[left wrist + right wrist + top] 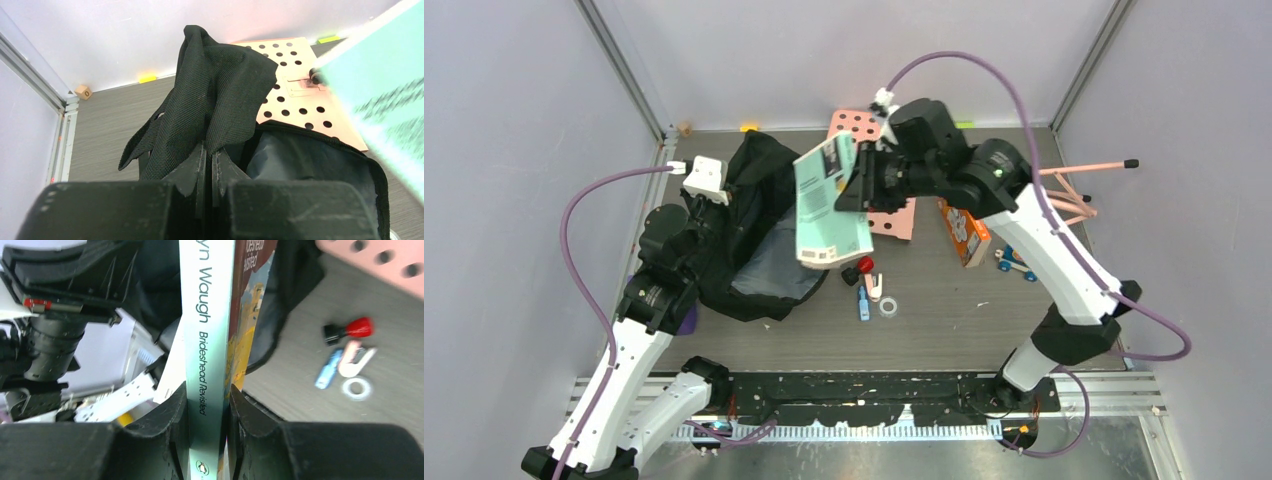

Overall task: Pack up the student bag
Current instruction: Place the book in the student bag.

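Note:
The student bag (759,180) is a black fabric backpack lying open at the left, its grey lining (769,270) showing. My left gripper (209,150) is shut on a raised fold of the bag's black fabric (215,85), holding the opening up. My right gripper (208,396) is shut on a teal paperback book (210,315), clamping it across the covers with the spine facing the wrist camera. In the top view the book (829,200) hangs tilted over the bag's opening, with the right gripper (864,188) on its right edge. The book's corner (385,95) shows blurred in the left wrist view.
A pink pegboard (894,222) lies behind the book. A red-capped stamp (862,267), a blue stick (863,305) and a white ring (888,306) lie right of the bag. An orange box (964,232), a toy car (1016,263) and a pink wire rack (1074,195) sit at the right.

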You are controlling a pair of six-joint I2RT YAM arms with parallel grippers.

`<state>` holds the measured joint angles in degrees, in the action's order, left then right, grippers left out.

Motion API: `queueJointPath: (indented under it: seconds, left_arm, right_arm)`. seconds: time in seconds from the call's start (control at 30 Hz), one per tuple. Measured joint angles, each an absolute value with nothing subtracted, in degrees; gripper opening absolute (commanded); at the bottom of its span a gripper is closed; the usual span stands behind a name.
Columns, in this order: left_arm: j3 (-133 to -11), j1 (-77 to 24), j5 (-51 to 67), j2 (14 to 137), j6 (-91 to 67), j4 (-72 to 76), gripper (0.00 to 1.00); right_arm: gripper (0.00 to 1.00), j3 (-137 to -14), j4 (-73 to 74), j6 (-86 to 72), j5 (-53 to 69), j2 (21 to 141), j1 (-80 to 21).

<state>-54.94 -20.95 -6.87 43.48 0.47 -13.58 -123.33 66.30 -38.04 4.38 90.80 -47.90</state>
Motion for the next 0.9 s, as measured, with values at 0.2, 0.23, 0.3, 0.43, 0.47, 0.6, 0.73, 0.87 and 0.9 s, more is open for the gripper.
queueJointPath:
  seconds: [0.2,0.23,0.3,0.43,0.47,0.6,0.73,0.87,0.9]
  left_arm:
    - [-54.94,-20.95,-6.81,43.48,0.45,-13.58,0.0]
    - [-54.94,-20.95,-6.81,43.46,0.45,-13.58,0.0]
    - [-54.94,-20.95,-6.81,43.44,0.45,-13.58,0.0]
    - [-54.92,-20.95,-6.81,43.18,0.45,-13.58,0.0]
    - [-54.87,-20.95,-6.81,43.11,0.45,-13.58,0.0]
    - [-54.7,-20.95,-6.76,42.81,0.47,-13.54,0.0]
    - [-54.41,-20.95,-6.39,42.46,0.47,-13.5,0.0]
    - [-54.39,-20.95,-6.26,42.41,0.45,-13.5,0.0]
    - [-54.39,-20.95,-6.22,42.41,0.47,-13.52,0.0]
  right_arm:
    - [0.01,-121.08,61.63,-42.48,13.32,96.53,-52.14]
    - [0.01,-119.59,59.72,-43.64,14.72,96.99,-52.66]
    - [0.01,-116.75,56.47,-45.76,16.49,97.65,-53.19]
    - [0.0,-112.62,51.75,-51.05,17.37,98.7,-52.45]
    - [0.0,-111.26,50.09,-53.01,17.52,98.83,-51.86]
    - [0.01,-105.82,43.66,-60.71,17.69,99.15,-48.25]
    - [0.0,-101.16,36.36,-69.36,17.74,100.03,-45.32]
    - [0.01,-100.27,28.91,-76.55,16.51,101.84,-44.49]
    - [0.01,-100.27,27.2,-78.15,16.16,102.13,-44.6]
